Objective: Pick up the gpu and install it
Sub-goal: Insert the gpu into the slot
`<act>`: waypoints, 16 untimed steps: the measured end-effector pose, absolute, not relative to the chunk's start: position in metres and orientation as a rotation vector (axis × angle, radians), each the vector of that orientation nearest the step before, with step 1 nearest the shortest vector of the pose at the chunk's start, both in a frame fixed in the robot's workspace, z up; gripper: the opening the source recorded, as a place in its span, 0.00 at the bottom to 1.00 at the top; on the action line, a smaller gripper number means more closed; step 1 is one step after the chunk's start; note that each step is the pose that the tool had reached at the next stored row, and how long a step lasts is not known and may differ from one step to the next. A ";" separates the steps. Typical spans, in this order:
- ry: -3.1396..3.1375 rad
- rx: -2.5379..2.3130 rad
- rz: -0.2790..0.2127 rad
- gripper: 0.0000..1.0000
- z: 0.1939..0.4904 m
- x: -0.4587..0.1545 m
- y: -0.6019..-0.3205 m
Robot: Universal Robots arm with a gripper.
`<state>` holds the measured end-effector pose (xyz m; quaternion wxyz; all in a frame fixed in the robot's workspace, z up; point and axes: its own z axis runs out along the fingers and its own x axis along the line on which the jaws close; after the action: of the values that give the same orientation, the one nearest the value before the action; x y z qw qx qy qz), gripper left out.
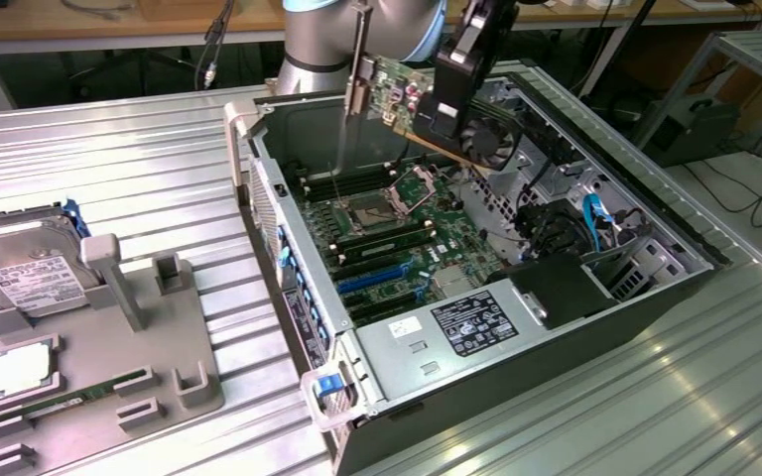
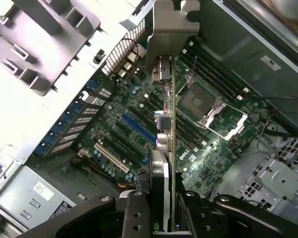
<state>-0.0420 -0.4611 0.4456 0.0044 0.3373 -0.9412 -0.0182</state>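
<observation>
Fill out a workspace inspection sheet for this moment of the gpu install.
Surface: ribbed metal table carrying an open computer case and a gray fixture.
Job's things: gpu held in the air above the case's motherboard, not seated.
Clutter: hard drive and memory stick on the fixture.
Grippers: end effector shut on the gpu.
Cables: blue cables inside the case; black cables on the floor.
Surroundings: workbenches behind the table.
</observation>
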 end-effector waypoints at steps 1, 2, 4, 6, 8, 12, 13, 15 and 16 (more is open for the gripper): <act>-2.943 1.071 -0.057 0.28 0.446 -0.042 -0.461; -2.938 1.085 -0.057 0.28 0.446 -0.042 -0.461; -2.928 1.111 -0.057 0.28 0.446 -0.042 -0.461; -2.919 1.134 -0.056 0.28 0.446 -0.042 -0.461; -2.909 1.157 -0.056 0.28 0.446 -0.042 -0.461; -2.884 1.218 -0.056 0.28 0.446 -0.042 -0.461; -2.881 1.224 -0.056 0.28 0.446 -0.042 -0.461; -2.873 1.242 -0.056 0.28 0.446 -0.042 -0.461; -2.869 1.252 -0.056 0.28 0.446 -0.042 -0.461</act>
<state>-0.0420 -0.4611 0.4456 0.0056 0.3999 -0.9164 -0.0178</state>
